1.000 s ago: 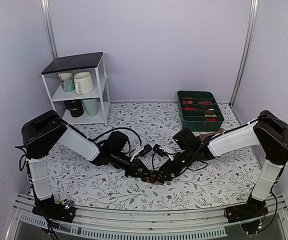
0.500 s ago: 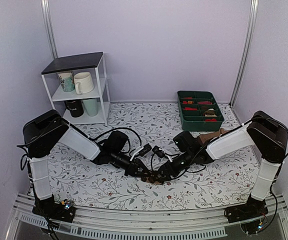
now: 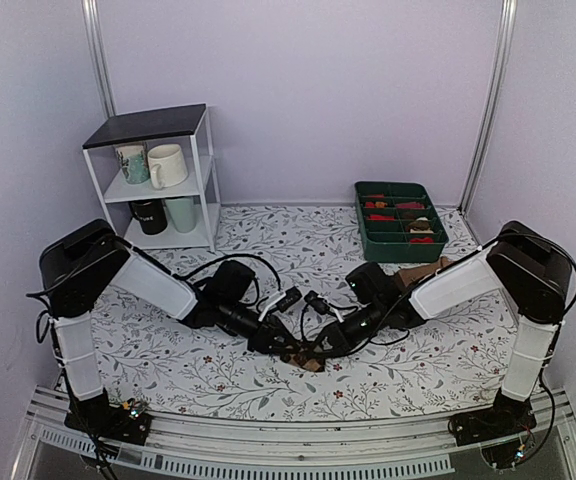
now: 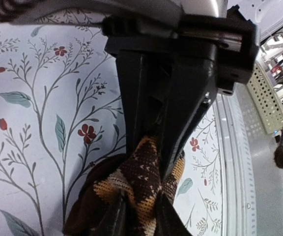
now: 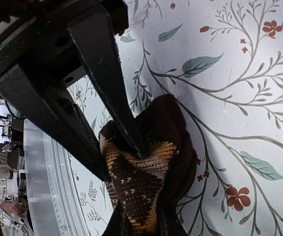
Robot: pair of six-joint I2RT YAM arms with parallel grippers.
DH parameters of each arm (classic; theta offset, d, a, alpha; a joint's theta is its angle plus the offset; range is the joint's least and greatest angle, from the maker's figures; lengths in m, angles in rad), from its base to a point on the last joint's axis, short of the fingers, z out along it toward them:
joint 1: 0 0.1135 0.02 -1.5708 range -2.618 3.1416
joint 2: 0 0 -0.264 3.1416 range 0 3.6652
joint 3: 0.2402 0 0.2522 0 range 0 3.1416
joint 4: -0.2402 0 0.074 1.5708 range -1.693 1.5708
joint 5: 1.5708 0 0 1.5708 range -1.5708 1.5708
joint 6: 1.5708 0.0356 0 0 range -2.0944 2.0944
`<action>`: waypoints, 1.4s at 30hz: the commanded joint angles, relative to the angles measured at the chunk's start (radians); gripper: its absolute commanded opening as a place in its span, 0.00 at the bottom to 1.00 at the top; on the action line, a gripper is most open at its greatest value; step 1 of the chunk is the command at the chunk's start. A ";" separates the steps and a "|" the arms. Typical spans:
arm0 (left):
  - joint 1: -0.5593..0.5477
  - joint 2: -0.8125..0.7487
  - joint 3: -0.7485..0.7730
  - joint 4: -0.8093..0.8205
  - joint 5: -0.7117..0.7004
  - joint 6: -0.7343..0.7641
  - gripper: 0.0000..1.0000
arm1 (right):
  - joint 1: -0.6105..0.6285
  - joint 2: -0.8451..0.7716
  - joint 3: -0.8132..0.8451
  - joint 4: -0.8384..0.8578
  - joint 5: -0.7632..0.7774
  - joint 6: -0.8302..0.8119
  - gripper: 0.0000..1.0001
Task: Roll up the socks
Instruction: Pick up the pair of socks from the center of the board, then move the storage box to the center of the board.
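The socks (image 5: 146,191) are a small bunched lump near the middle of the table's (image 3: 298,235) near edge. The right gripper (image 5: 123,164) pinches them. The left gripper (image 4: 154,162) has its fingers around them, but I cannot tell how tight. The roll looks only part done.

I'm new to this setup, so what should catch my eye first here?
The left gripper and right gripper meet at the table's near middle, the right one pinching one bunched bundle of brown argyle socks. A green tray sits far right, a shelf of mugs far left.
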State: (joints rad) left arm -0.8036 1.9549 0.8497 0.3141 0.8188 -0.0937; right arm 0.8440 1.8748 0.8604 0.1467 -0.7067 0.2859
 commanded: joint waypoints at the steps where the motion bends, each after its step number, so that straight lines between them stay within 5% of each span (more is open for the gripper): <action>1: -0.012 -0.052 -0.052 -0.241 -0.171 0.032 0.34 | 0.012 0.050 -0.023 -0.021 0.078 0.020 0.00; 3: -0.009 -0.118 -0.051 -0.238 -0.180 0.045 0.66 | 0.000 0.036 -0.033 -0.022 0.091 0.027 0.00; 4: -0.005 -0.150 -0.056 -0.235 -0.180 0.049 0.92 | -0.007 0.025 -0.040 -0.021 0.097 0.030 0.00; 5: -0.002 -0.181 -0.064 -0.229 -0.184 0.048 0.98 | -0.014 0.013 -0.045 -0.021 0.106 0.029 0.00; 22: 0.107 -0.504 -0.114 -0.243 -0.450 0.038 0.99 | -0.247 -0.480 -0.031 -0.155 0.327 0.012 0.00; 31: 0.168 -0.602 -0.049 -0.147 -0.622 -0.020 0.99 | -0.497 -0.477 0.234 -0.392 0.306 -0.314 0.00; 42: 0.306 -0.584 -0.022 0.099 -0.469 -0.168 1.00 | -0.619 -0.257 0.540 -0.622 0.133 -0.857 0.00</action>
State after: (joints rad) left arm -0.5686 1.3678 0.8402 0.2447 0.2535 -0.1665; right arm 0.2478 1.5169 1.3018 -0.3206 -0.4770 -0.2905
